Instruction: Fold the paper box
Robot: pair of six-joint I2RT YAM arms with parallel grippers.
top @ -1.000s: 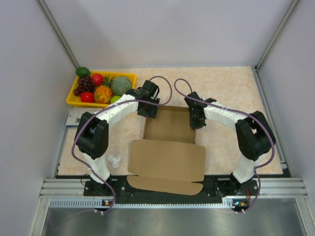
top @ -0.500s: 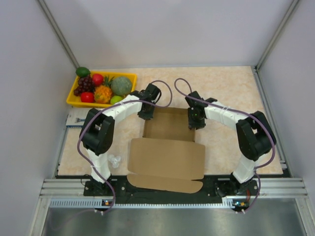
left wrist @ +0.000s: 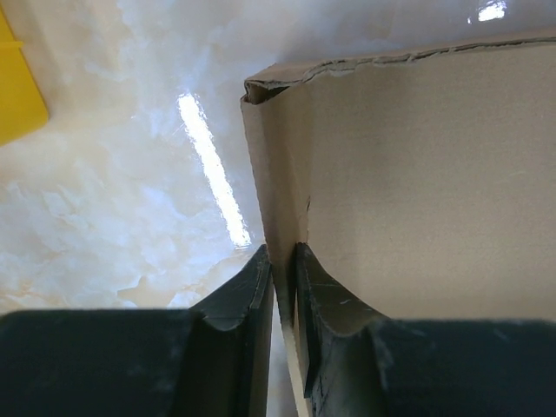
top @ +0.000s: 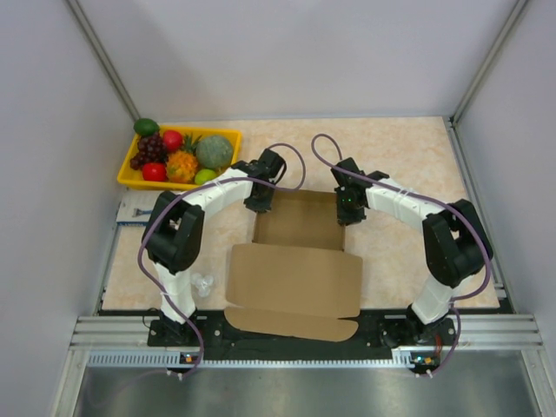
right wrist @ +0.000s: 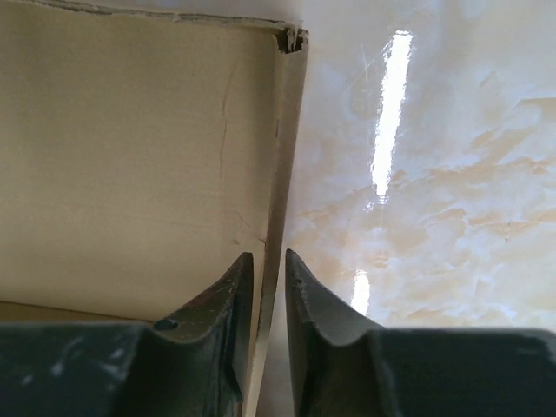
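Since a second ago the left arm (top: 174,234) has swung its elbow inward and the right arm (top: 452,243) has shifted slightly outward, both wrists staying at the box's far end. On the marbled table (top: 417,174), the paper box (top: 295,278) lies in the middle between the two arms. Its lid flap is spread flat toward the near edge and its side walls stand upright farther back. A yellow tray (top: 129,179) of fruit sits at the far left corner, well apart from the box.

The left gripper (left wrist: 280,256) pinches the box's left wall, fingers pressed on both faces. The right gripper (right wrist: 268,261) straddles the right wall with its fingers close either side. A thin gap shows on the outer side, so whether it clamps cannot be told. A small blue-white packet (top: 135,208) lies near the tray.
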